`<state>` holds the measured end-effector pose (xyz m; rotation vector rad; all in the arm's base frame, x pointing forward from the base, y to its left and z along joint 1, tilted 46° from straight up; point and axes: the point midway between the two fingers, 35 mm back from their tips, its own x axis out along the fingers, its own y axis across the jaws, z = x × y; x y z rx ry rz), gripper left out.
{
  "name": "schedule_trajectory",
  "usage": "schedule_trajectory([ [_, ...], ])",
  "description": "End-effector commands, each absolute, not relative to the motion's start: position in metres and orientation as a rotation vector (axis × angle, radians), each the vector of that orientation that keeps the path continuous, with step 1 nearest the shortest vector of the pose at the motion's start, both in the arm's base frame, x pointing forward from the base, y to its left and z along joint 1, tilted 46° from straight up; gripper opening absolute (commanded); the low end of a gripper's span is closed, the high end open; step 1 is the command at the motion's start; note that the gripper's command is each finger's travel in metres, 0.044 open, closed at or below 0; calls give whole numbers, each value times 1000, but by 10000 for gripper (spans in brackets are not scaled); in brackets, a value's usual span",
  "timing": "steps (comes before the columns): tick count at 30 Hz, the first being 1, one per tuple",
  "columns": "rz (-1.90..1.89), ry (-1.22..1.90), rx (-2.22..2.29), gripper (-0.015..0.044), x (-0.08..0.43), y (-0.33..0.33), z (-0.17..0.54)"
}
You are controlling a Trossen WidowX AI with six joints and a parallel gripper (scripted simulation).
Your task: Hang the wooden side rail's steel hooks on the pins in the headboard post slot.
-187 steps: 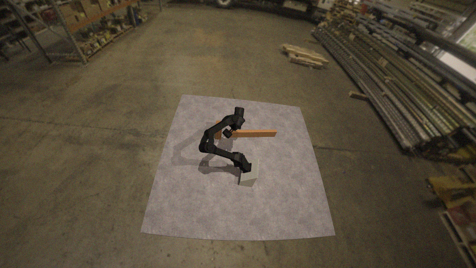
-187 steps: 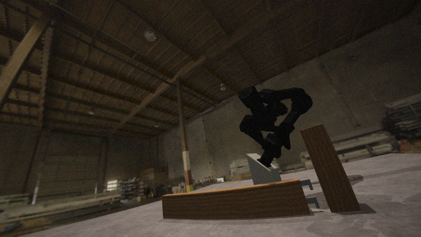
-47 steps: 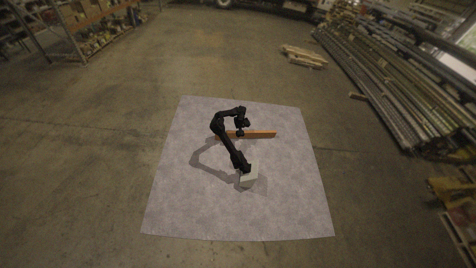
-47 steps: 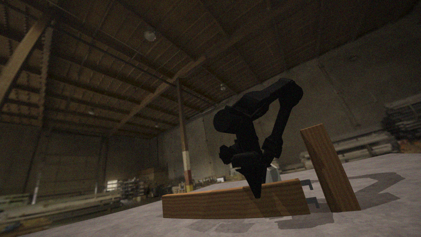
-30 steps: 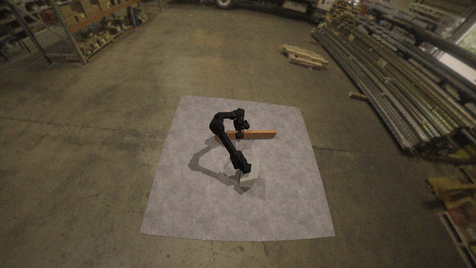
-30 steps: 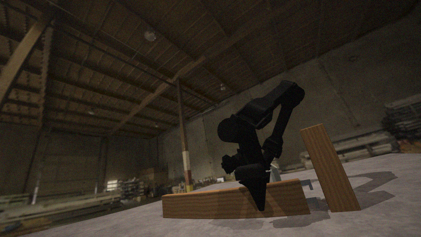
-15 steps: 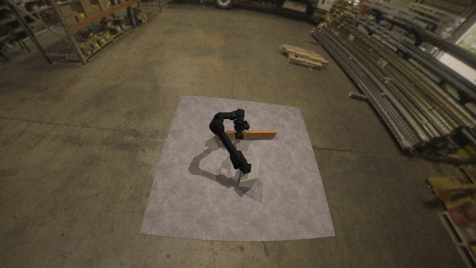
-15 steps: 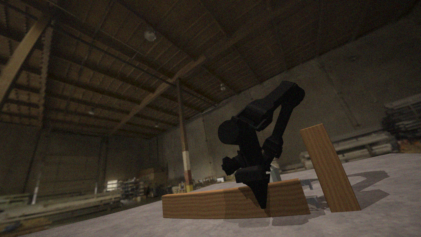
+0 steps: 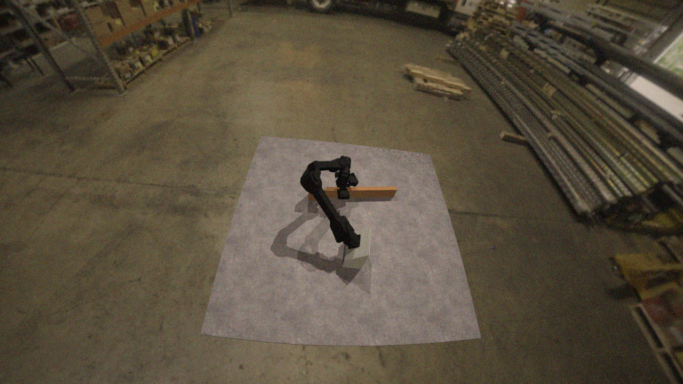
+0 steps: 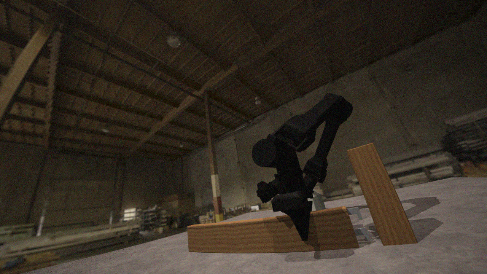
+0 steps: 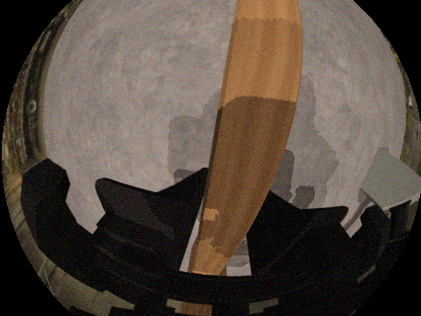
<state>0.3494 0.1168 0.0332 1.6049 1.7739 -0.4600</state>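
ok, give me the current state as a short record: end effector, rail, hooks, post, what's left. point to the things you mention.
end_effector: shut on the rail's sides (image 9: 342, 192) (image 10: 302, 234) (image 11: 228, 228)
side_rail: long edge down on the table, not lifted (image 9: 377, 192) (image 10: 234, 238) (image 11: 260, 66)
steel_hooks: two, one above the other, on the end facing the post (image 10: 354, 212)
headboard_post: standing beside the hooked end, gap between wood and wood (image 10: 381, 194)
hooks_on_pins: no; pins and slot not visible
remaining: lift hooked end, seat hooks, release, withdraw
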Motion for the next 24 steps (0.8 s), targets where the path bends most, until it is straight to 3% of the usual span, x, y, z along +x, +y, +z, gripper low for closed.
schedule_trajectory([
  [1,-480,1779,1622,0,347,117,33],
  [24,-595,1781,1702,0,329,115,31],
])
